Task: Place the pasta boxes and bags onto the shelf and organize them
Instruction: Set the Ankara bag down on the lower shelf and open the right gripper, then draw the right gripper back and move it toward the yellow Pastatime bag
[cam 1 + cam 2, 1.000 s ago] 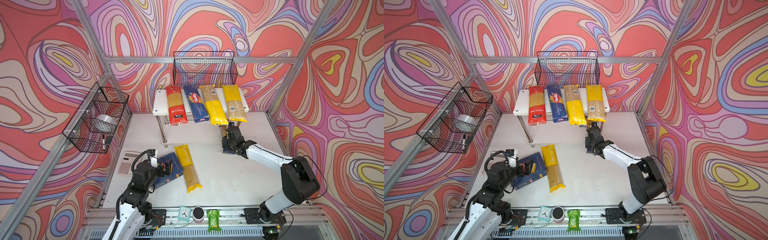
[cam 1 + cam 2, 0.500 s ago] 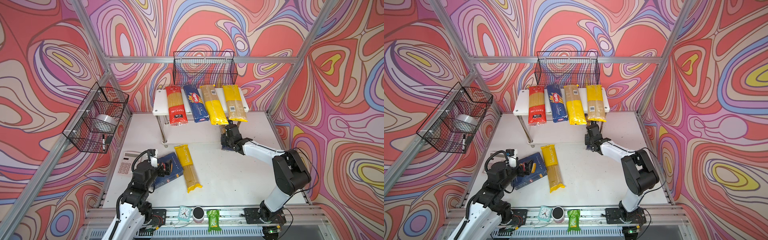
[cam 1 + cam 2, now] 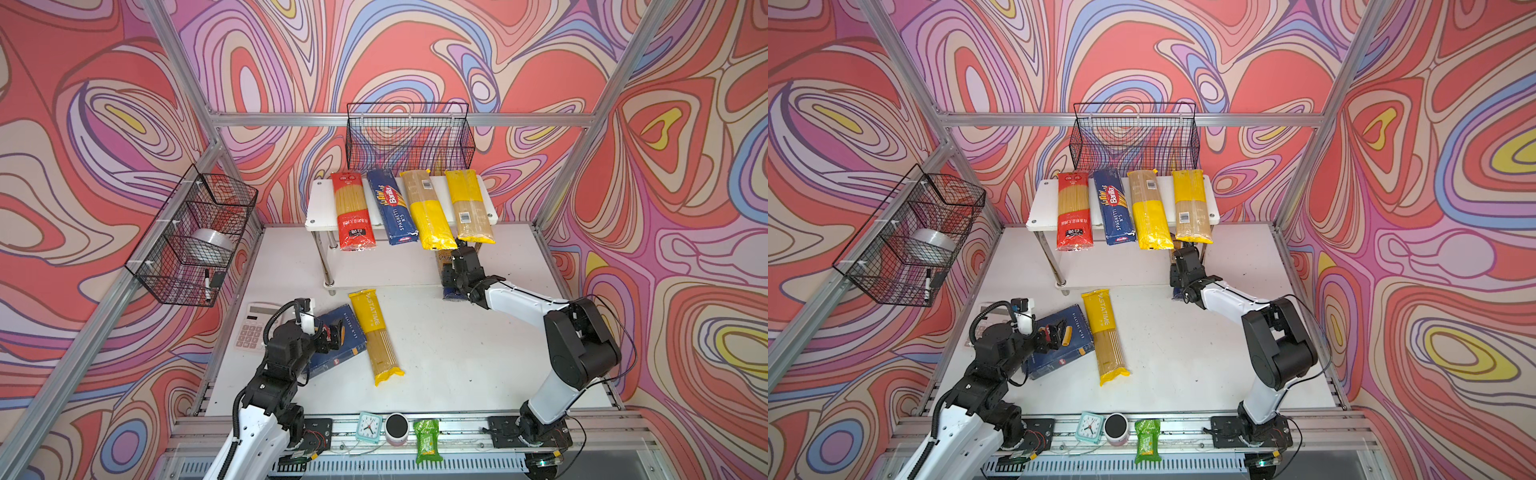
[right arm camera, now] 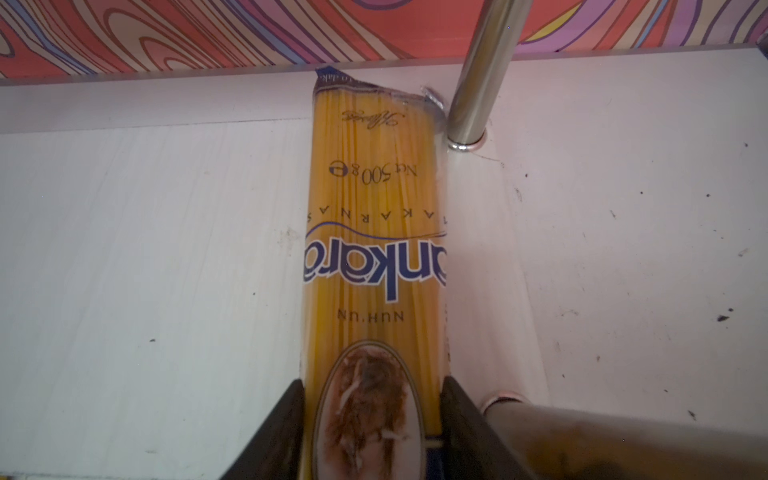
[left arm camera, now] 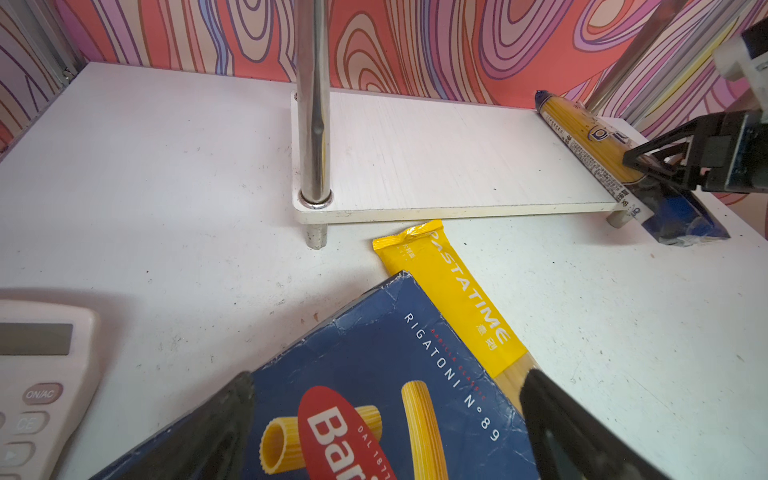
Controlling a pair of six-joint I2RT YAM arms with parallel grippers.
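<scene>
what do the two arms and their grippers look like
Both arms have white shell links, as on the right arm, joined by bulky black joint housings. The left arm carries a ribbed black cable hose near its wrist; thin black wires loop off the right arm's elbow. The left gripper and right gripper each have two wedge-shaped black fingers.

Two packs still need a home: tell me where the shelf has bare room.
Lower board: bare from the left leg to the spaghetti bag at its right end. Top board: only a strip left of the red pack; the rest is crowded.
</scene>
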